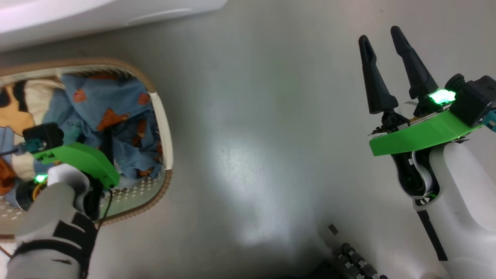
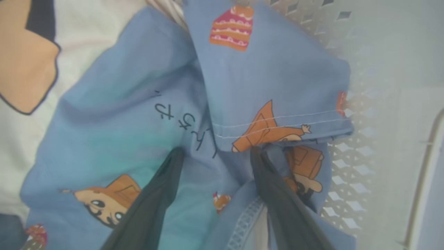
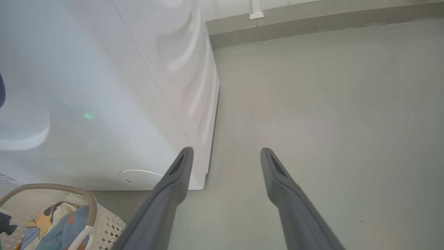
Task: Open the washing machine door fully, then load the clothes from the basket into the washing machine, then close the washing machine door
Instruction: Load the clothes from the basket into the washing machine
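Loading step: the pick from the basket. The left claw (image 2: 216, 152) stands released, its two dark fingers spread and their tips pressed into the clothes (image 2: 138, 114), straddling a raised fold; nothing is gripped yet. The clothes lie heaped inside the basket (image 1: 167, 131), which sits on the floor (image 1: 271, 116) near the washing machine (image 3: 104, 104). To do the step well, the claw should probably sink a little deeper before clenching, so that it takes the thick fold — not a single thin layer, which could slip free on the lift. The fabric is soft, matt, light blue cloth with orange figures and a stitched hem (cream and orange parts lie alongside). The basket is stiff perforated plastic, round-cornered, with a brown woven-look rim. The right claw (image 1: 379, 35) hangs released over bare floor — well apart from the basket.
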{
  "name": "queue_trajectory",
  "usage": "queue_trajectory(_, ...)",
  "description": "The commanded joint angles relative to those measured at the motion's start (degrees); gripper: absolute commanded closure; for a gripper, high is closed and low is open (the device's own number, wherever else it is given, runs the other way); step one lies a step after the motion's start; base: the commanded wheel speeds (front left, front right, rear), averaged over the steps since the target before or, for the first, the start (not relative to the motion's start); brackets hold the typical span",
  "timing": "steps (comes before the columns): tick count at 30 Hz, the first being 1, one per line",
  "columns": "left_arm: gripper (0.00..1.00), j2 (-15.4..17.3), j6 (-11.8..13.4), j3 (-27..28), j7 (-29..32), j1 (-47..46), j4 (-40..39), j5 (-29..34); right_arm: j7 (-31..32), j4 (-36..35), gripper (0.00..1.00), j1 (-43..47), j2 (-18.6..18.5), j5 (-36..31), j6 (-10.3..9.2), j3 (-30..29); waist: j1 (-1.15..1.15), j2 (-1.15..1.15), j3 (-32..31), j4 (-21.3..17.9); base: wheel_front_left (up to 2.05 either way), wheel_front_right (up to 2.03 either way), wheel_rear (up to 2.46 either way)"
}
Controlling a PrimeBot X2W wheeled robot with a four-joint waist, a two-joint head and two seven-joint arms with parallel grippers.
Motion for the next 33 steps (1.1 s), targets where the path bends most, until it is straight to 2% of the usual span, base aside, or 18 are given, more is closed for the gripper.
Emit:
queue_trajectory(1, 0.0, 2.6, 0.4, 0.6, 0.1, 0.5, 0.2, 0.6, -0.4, -1.3, 0.0, 1.3, 0.2, 0.3, 0.32, 0.8, 0.0, 0.0, 2.2, -1.5, 0.0, 0.0, 0.0)
queue_trajectory(8, 0.0, 4.5, 4.9, -0.3, 2.3, -1.9, 1.4, 1.8, -0.4, -1.8, 0.0, 0.8, 0.7, 0.3, 0.32, 1.2, 0.0, 0.0, 4.5, -2.9, 0.0, 0.0, 0.0)
queue_trajectory(14, 0.0, 5.0, 5.0, -0.3, 1.2, -4.1, 1.6, 1.5, -0.4, -2.0, 0.0, 0.8, 1.0, 0.4, 0.32, 1.1, 0.0, 0.0, 5.4, -3.8, 0.0, 0.0, 0.0)
queue_trajectory(15, 0.28, 4.9, 4.9, -0.4, 1.5, -4.3, 1.6, 1.6, -0.4, -2.0, 0.0, 0.8, 1.0, 0.4, 0.32, 1.0, 0.0, 0.0, 5.5, -3.8, 0.0, 0.0, 0.0)
queue_trajectory(17, 1.0, 4.9, 5.0, -0.7, 1.9, -4.4, 1.7, 1.6, -0.4, -1.9, 0.0, 0.8, 1.0, 0.4, 0.32, 0.9, 0.0, 0.0, 5.5, -3.8, 0.0, 0.0, 0.0)
queue_trajectory(24, 1.0, 4.8, 4.1, -0.8, 0.8, -3.4, 1.9, 1.2, -0.4, -1.5, 0.0, 0.5, 1.2, 0.2, 0.32, 1.1, 0.0, 0.0, 4.1, -3.2, 0.0, 0.0, 0.0)
queue_trajectory(33, 1.0, 3.6, 0.9, -0.2, -2.9, 0.5, 2.0, -0.4, -0.4, -1.2, 0.0, 0.6, 1.2, 0.1, 0.32, 1.2, 0.0, 0.0, -0.9, -1.6, 0.0, 0.0, 0.0)
